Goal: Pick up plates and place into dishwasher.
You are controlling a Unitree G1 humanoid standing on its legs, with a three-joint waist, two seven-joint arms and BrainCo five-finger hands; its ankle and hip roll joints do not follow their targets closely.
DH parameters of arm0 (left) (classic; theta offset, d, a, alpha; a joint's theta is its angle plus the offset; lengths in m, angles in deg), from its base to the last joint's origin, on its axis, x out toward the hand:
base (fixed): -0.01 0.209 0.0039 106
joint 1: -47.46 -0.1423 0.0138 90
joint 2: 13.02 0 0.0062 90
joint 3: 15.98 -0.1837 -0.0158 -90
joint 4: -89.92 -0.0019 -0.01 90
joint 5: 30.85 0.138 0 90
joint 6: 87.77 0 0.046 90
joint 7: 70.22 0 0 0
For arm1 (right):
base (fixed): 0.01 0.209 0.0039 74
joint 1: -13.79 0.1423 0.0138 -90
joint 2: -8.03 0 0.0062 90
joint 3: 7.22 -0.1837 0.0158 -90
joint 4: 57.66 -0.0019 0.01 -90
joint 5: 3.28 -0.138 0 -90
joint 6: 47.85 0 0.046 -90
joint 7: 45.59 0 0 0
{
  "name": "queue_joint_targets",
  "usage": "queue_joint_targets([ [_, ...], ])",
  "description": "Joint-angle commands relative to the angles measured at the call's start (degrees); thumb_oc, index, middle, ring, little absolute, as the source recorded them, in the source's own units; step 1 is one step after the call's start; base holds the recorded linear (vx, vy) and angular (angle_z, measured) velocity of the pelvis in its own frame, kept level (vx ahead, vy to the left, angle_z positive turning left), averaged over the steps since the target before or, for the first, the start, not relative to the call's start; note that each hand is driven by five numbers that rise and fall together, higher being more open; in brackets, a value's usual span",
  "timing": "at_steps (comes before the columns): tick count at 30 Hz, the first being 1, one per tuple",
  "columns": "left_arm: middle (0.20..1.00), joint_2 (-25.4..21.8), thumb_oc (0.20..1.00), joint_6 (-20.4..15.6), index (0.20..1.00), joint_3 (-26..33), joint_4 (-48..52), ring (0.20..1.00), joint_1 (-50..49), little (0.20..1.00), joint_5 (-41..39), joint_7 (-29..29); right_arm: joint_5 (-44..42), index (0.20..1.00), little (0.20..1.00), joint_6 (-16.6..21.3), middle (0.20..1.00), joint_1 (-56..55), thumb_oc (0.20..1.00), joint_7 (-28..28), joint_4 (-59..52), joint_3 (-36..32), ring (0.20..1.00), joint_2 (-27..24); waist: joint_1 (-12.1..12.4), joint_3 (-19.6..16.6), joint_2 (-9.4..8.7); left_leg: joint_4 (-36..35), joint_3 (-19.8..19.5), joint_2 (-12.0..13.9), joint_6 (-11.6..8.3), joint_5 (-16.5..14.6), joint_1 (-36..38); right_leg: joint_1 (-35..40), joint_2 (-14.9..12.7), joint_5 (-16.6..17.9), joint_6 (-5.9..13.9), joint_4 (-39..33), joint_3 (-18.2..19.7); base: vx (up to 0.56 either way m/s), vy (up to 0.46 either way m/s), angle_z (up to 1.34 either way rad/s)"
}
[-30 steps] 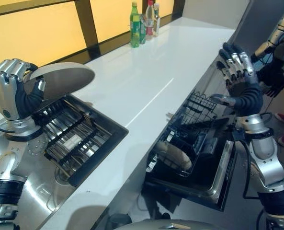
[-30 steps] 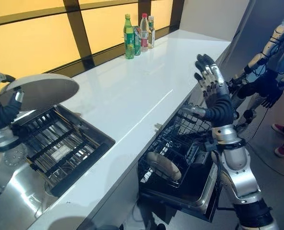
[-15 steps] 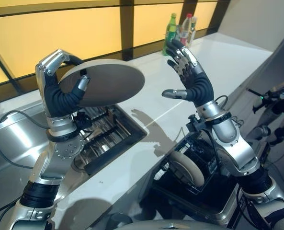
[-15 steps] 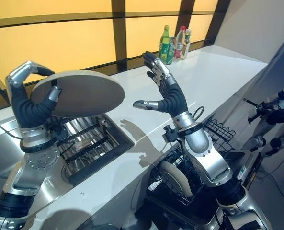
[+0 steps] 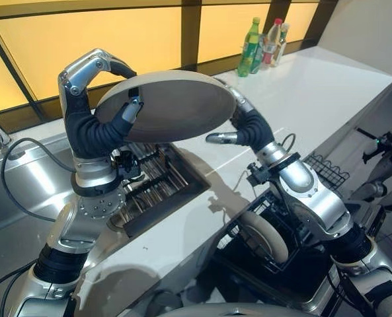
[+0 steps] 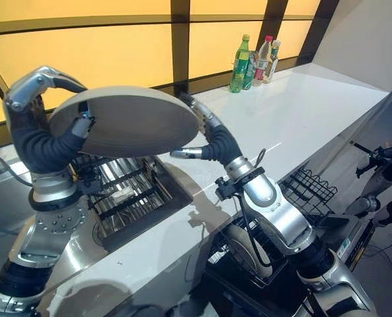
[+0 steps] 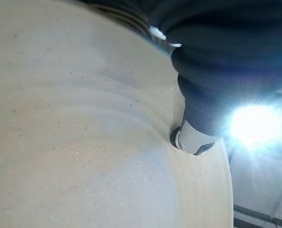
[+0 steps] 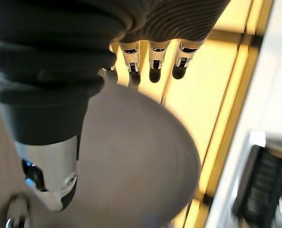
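Your left hand (image 5: 93, 129) is clamping a round beige plate (image 5: 166, 105), fingers curling over its far rim and the thumb pressing its underside, as the left wrist view confirms. The plate is tipped steeply up on edge above the sink rack (image 5: 153, 188). Your right hand (image 6: 212, 142) is sitting at the plate's three o'clock edge, fingers straight and reaching behind the rim, thumb sticking out beneath toward nine o'clock; it is not yet closing on anything. I judge this is a handover: the plate lies directly toward nine o'clock from the right palm, so the right hand is the one needing to pinch the near rim.

The plate looks like matte glazed ceramic, smooth, with faint concentric rings on its base and a thin lip. The dishwasher basket (image 5: 262, 234), a black wire grid, is waiting at five o'clock, already carrying one similar plate (image 5: 265, 234) on edge. The white counter (image 5: 314, 92) is glossy; bottles (image 5: 265, 43) are standing at one o'clock.
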Motion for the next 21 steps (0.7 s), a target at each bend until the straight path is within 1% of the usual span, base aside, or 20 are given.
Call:
queue_joint_targets([
  [1, 0.200, 0.1, 0.200, -2.3, 0.200, -2.3, 0.1, 0.200, 5.6, 0.200, -2.5, -1.0, -5.5, 1.000, 1.000, 2.1, 1.000, 7.9, 1.000, 3.7, -0.4, 1.2, 1.000, -0.1, 0.3, -2.4, -0.65, -2.6, -2.4, -3.6, 3.13, 1.0, 0.9, 1.3, -2.5, -5.5, 2.52, 8.4, -1.4, 0.00, 0.000, 0.00],
  [5, 0.200, 0.6, 0.200, -2.3, 0.200, -3.0, -0.3, 0.200, 6.5, 0.200, -2.8, -1.8, -8.8, 1.000, 1.000, 1.0, 1.000, 9.4, 1.000, 6.7, 0.4, 2.4, 1.000, 1.0, 0.7, -2.6, -0.97, -2.6, -3.0, -3.7, 3.16, 1.0, 1.0, 1.6, -2.4, -5.6, 2.30, 8.3, -1.8, 0.00, -0.017, 0.04],
  [8, 0.200, 0.6, 0.200, -3.1, 0.200, -3.1, -0.6, 0.200, 6.4, 0.200, -3.2, -2.2, -16.7, 1.000, 1.000, 0.8, 1.000, 9.6, 1.000, 12.2, -0.1, 2.4, 1.000, 1.4, 0.9, -2.8, -1.22, -2.5, -3.2, -3.7, 3.16, 1.0, 1.1, 1.7, -2.2, -5.8, 2.11, 8.1, -1.9, -0.01, -0.025, 0.05],
  [12, 0.200, 1.1, 0.200, -4.7, 0.200, -3.4, -1.2, 0.200, 6.3, 0.200, -3.8, -3.0, -24.9, 1.000, 1.000, 2.7, 1.000, 10.5, 1.000, 17.0, -0.1, 2.9, 1.000, 3.8, 1.6, -2.8, -1.46, -2.4, -3.5, -3.7, 3.16, 0.9, 1.1, 2.0, -2.1, -6.0, 1.87, 7.9, -2.4, 0.00, 0.000, 0.00],
  [16, 0.200, 1.3, 0.200, -7.1, 0.200, -2.8, -2.0, 0.200, 5.0, 0.200, -5.1, -4.1, -28.2, 1.000, 1.000, 4.0, 1.000, 11.1, 1.000, 18.5, 0.7, 2.3, 1.000, 6.8, 2.5, -3.2, -1.42, -2.2, -3.9, -3.7, 3.28, 0.8, 1.1, 2.3, -2.2, -6.0, 1.77, 7.5, -3.0, 0.00, -0.011, 0.06],
  [19, 0.200, 1.4, 0.200, -8.5, 0.200, -2.2, -2.5, 0.200, 4.0, 0.200, -5.3, -4.1, -31.8, 1.000, 1.000, 2.7, 1.000, 9.8, 1.000, 21.6, 0.8, 1.7, 1.000, 8.4, 2.7, -3.3, -1.27, -2.3, -3.9, -3.7, 3.49, 0.9, 1.2, 2.5, -2.2, -6.0, 1.69, 7.3, -3.2, 0.00, -0.001, 0.01],
  [21, 0.200, 1.2, 0.200, -9.1, 0.200, -2.0, -2.9, 0.200, 3.6, 0.200, -5.3, -3.9, -33.9, 1.000, 1.000, 0.8, 1.000, 8.9, 1.000, 24.2, 0.9, 1.8, 1.000, 9.1, 2.8, -3.3, -1.21, -2.3, -3.9, -3.7, 3.56, 0.9, 1.2, 2.6, -2.3, -5.9, 1.72, 7.1, -3.3, 0.00, 0.000, 0.00],
])
